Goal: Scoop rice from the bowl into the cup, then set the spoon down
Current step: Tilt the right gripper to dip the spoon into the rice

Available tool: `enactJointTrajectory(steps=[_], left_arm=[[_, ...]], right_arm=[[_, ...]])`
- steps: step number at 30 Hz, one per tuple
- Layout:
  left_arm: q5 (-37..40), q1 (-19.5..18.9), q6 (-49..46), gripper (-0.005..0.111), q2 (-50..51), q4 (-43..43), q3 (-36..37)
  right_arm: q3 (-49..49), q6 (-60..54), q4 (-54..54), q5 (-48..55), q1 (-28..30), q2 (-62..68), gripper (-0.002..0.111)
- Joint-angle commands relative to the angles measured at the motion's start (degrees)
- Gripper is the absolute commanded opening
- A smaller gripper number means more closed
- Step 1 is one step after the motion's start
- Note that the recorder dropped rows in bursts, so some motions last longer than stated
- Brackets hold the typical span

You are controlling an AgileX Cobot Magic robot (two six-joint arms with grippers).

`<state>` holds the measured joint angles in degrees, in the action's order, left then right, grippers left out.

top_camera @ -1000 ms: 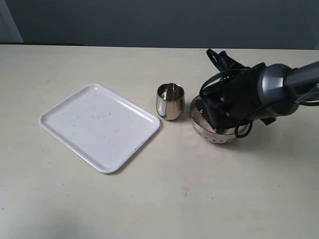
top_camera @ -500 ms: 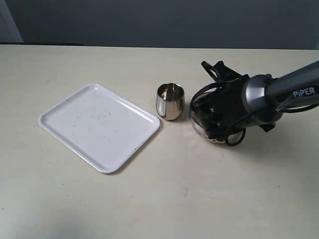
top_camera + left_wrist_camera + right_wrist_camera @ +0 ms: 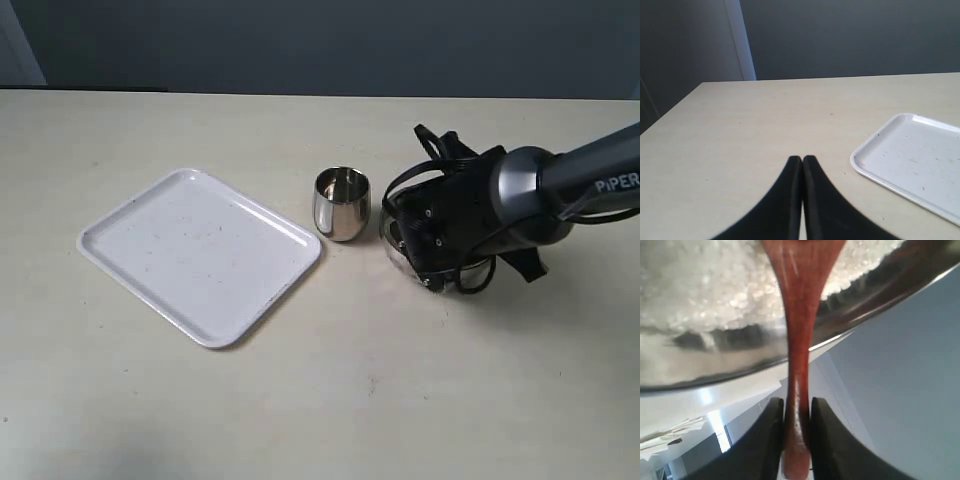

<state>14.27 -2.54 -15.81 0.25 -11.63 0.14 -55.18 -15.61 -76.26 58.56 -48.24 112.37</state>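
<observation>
My right gripper is shut on the handle of the reddish-brown wooden spoon, whose bowl end dips into the white rice inside the steel bowl. In the exterior view the right arm's dark wrist covers most of the bowl, so only its left rim shows. The small steel cup stands upright just left of the bowl. My left gripper is shut with nothing in it, hovering over bare table away from these things.
A white rectangular tray lies to the left of the cup, and its corner shows in the left wrist view. A dark wall runs along the table's far edge.
The right wrist has rolled and dropped lower over the bowl, hiding more of it than a second ago. Cup and tray have not moved.
</observation>
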Motion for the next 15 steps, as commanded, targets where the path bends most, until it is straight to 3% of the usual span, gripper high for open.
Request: enactJointTrajectory(steps=[1,15], left_arm=[[-0.84,0.43,0.22,0.001,-0.25,0.17,-0.14],[-0.84,0.43,0.22,0.001,-0.25,0.17,-0.14]], right_arm=[[0.06,-0.22,1.33,-0.87,0.22,-0.82,-0.001],[-0.04,-0.83,5.98,-1.71,0.22,-2.83,-0.001]])
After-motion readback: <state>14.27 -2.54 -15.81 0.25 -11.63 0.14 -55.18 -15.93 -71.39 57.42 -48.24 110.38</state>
